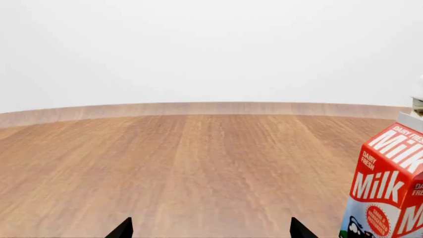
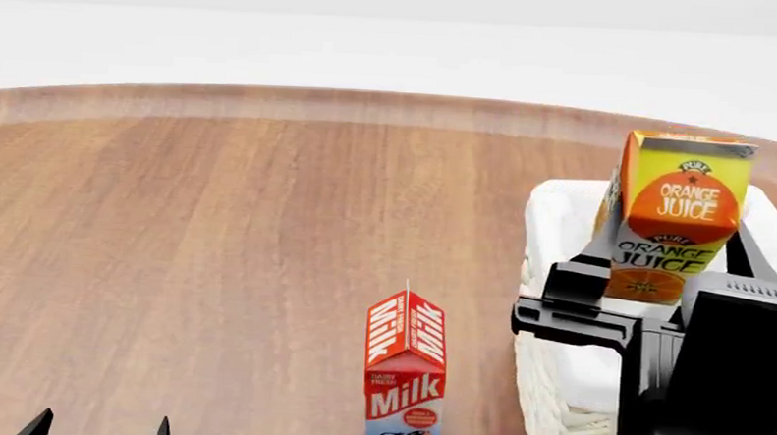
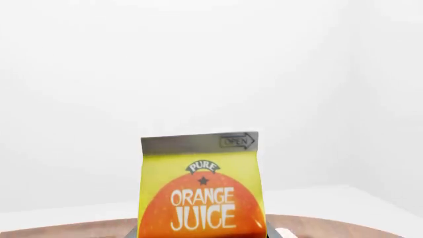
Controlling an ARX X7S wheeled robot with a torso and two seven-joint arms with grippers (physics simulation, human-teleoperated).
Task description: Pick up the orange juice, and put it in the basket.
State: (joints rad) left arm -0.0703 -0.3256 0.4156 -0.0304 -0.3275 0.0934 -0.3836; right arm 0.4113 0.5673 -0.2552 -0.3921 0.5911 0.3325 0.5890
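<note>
The orange juice point(image 2: 674, 215) is a yellow and orange carton held upright in the air over the basket point(image 2: 556, 210), a cream woven basket with a white liner at the right of the table. My right gripper point(image 2: 661, 274) is shut on the carton's lower part, one finger on each side. The right wrist view shows the orange juice point(image 3: 200, 191) filling the space between the jaws, with a fingertip just showing on each side at the bottom. At the near left edge my left gripper point(image 2: 100, 428) stands open above bare wood; its two black fingertips point(image 1: 122, 229) have nothing between them.
A red and white milk carton point(image 2: 404, 375) stands upright on the round wooden table point(image 2: 231, 230), just left of the basket and to the right of my left gripper; it also shows as the milk carton point(image 1: 390, 188) in the left wrist view. The table's far rim point(image 1: 198, 108) curves behind.
</note>
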